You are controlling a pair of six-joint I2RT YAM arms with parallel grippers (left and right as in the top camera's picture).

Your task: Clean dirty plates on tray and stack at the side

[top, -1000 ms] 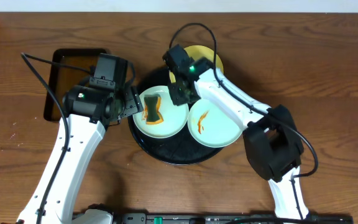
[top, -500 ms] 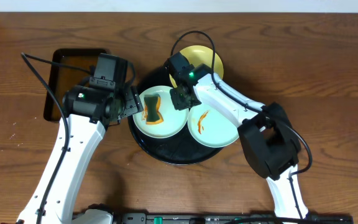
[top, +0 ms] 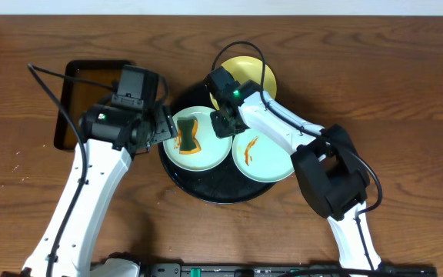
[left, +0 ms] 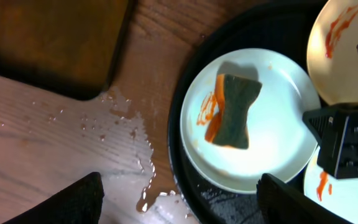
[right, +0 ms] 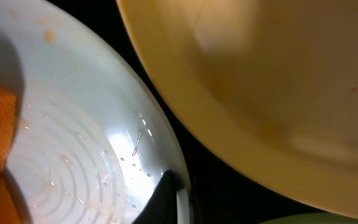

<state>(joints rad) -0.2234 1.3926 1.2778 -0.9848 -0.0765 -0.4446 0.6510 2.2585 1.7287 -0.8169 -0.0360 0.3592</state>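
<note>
Gripping the thin rim of a mint plate (top: 206,154), the right end effector (top: 223,125) has its jaws together on it. The right wrist view shows only one dark fingertip (right: 166,196) lying on the glossy, ring-grooved inner edge; the other is hidden. On this plate lies an hourglass-shaped sponge (top: 188,136) with a dark green scouring face over an orange body, and orange sauce is smeared just beside it.

The plate sits on the left part of the round black tray (top: 206,188), whose raised rim looks matte and wet. A second mint plate (top: 271,161), smooth and shallow with a curled orange streak, lies on the tray's right part, its edge under the right arm. The yellow plate (top: 256,73) is at the tray's far side, half covered by arm and cable; whether it rests on the rim is hard to make out. The left wrist view shows red-orange streaks on it.

The left end effector (top: 164,127) hangs with jaws wide apart at the tray's left edge, holding nothing. Beyond it stands a rectangular black tray (top: 79,85) of brownish liquid. Water droplets (left: 135,143) bead on the grained wooden desk (top: 406,77).
</note>
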